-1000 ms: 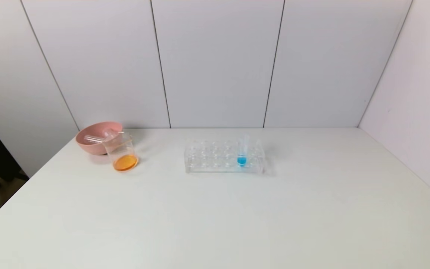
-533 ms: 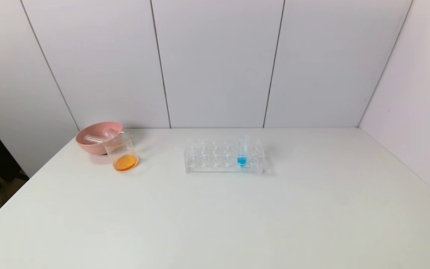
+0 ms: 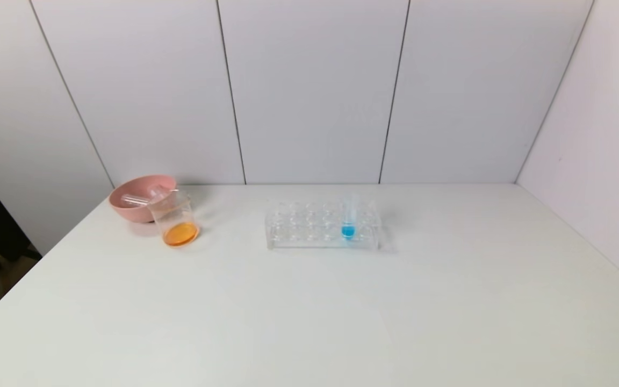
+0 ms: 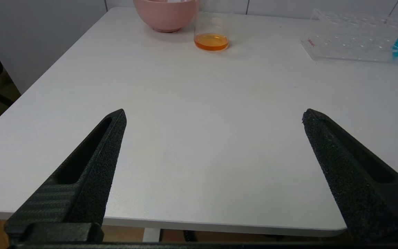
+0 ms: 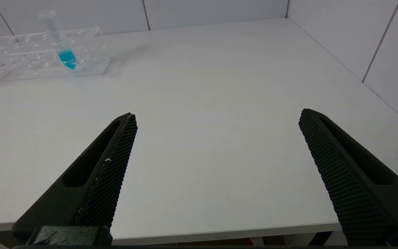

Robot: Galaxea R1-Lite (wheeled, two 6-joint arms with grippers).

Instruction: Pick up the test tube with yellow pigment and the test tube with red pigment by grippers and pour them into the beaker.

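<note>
The beaker [image 3: 178, 223] stands at the back left of the table with orange liquid in its bottom; it also shows in the left wrist view [image 4: 211, 31]. No tube with yellow or red liquid is in view. Two clear, empty-looking tubes [image 3: 140, 200] lie in the pink bowl [image 3: 127, 209] just behind the beaker. My left gripper [image 4: 214, 116] is open and empty above the table's front edge, far from the beaker. My right gripper [image 5: 218, 116] is open and empty above the front edge on the right. Neither gripper shows in the head view.
A clear rack [image 3: 309, 231] stands at the back middle and holds one tube with blue liquid [image 3: 348, 217], also seen in the right wrist view [image 5: 62, 41]. Walls close the table at the back and right. The left table edge drops off.
</note>
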